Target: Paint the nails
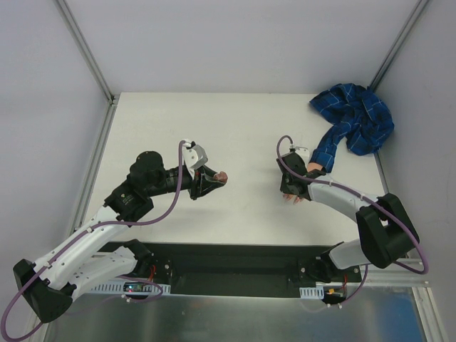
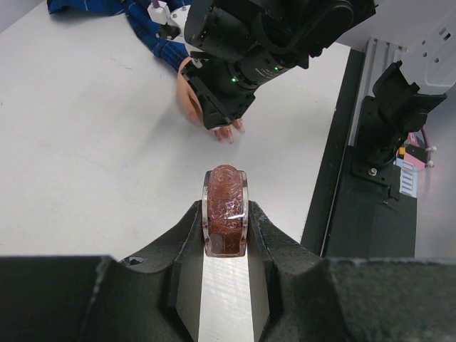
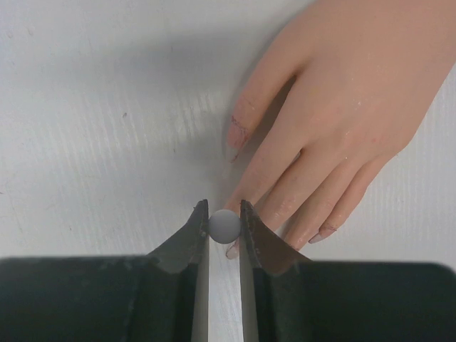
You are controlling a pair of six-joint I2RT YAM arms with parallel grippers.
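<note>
Your left pincer (image 2: 225,208) pinches the pinkish bottle (image 2: 225,187); your right pincer (image 3: 224,209) pinches a small white cap (image 3: 224,226) by the fake hand's (image 3: 342,107) nails (image 3: 325,231).

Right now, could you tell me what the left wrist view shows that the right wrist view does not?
Only left wrist: the left hand clamping a reddish bottle, plus the plaid sleeve. Only right wrist: a pale round knob pinched by the right hand, and reddish smears on one fingertip. Both: the fake hand, right hand and white table.
</note>
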